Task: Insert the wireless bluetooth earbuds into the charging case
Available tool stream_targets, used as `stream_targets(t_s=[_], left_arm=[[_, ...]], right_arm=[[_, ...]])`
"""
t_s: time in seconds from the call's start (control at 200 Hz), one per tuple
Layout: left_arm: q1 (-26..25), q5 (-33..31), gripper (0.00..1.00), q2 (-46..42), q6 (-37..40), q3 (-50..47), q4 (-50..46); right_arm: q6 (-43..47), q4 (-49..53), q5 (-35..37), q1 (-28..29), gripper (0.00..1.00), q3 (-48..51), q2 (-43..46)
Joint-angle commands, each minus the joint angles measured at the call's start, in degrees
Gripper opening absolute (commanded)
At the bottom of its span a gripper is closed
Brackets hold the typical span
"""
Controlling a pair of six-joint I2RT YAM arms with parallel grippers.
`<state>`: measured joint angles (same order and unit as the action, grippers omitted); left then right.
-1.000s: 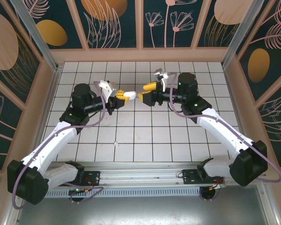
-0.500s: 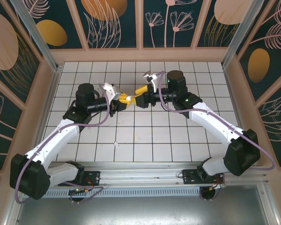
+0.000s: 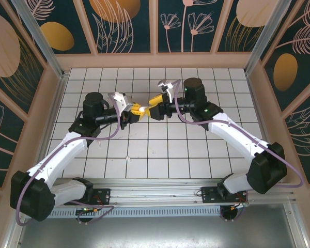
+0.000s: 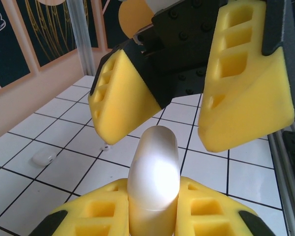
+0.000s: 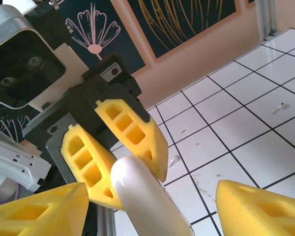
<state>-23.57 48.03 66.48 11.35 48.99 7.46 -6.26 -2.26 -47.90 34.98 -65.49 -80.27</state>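
Note:
My left gripper (image 3: pixel 136 109) is shut on the charging case (image 4: pixel 154 172), a glossy white rounded box that sticks out from between its yellow fingers (image 4: pixel 98 216). My right gripper (image 3: pixel 153 107) faces it, open, with its fingers (image 4: pixel 120 105) on either side of the case's free end and not touching it. In the right wrist view the case (image 5: pixel 142 196) lies between my own spread fingertips (image 5: pixel 258 211). A small white earbud (image 4: pixel 43 158) lies on the tiles, with a tinier white bit (image 4: pixel 105 146) close by. One earbud (image 5: pixel 173 161) also shows on the floor below the left gripper.
Both arms meet above the middle of the white tiled floor (image 3: pixel 196 155). A small white speck (image 3: pixel 127 158) lies on the tiles in front of the left arm. Wooden walls (image 3: pixel 57 103) with dark patterned panels enclose the floor on three sides.
The right gripper has moved toward the left one, so the right gripper's open fingers now straddle the case's end. Over the last half second almost nothing has shifted.

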Motion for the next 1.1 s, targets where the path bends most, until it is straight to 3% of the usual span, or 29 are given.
stream_targets(t_s=[0.0,0.165,0.46,0.505,0.636,0.756,0.866,1.096], left_arm=[[-0.2,4.2,0.0,-1.3,0.0,-0.1,1.2],[-0.2,6.6,0.0,-0.8,-0.5,2.0,-1.3],[0.0,10.7,0.0,1.1,-2.5,4.3,-3.5],[0.0,11.5,0.0,1.5,-2.9,4.8,-3.6],[0.0,12.8,0.0,2.5,-3.2,5.7,-4.4],[0.0,12.3,0.01,2.4,-2.8,6.0,-5.1],[0.0,11.7,0.12,1.9,-3.2,5.9,-4.8],[0.6,10.6,0.55,0.9,0.1,6.0,-8.7]], right_arm=[[1.8,0.5,-4.0,0.5,0.68,0.8,0.3],[2.6,2.5,-7.1,0.5,0.6,0.2,0.4],[5.9,7.8,-5.7,1.4,0.57,-0.4,0.4],[6.8,9.4,-5.4,1.7,0.52,-1.3,-0.2],[7.4,11.1,-4.7,1.7,0.27,-2.6,-0.9],[8.0,11.0,-4.4,1.7,0.13,-2.7,-0.5],[8.5,11.0,-3.9,1.7,0.07,-2.5,0.1],[9.6,10.6,-2.1,1.5,0.04,-1.5,2.2]])
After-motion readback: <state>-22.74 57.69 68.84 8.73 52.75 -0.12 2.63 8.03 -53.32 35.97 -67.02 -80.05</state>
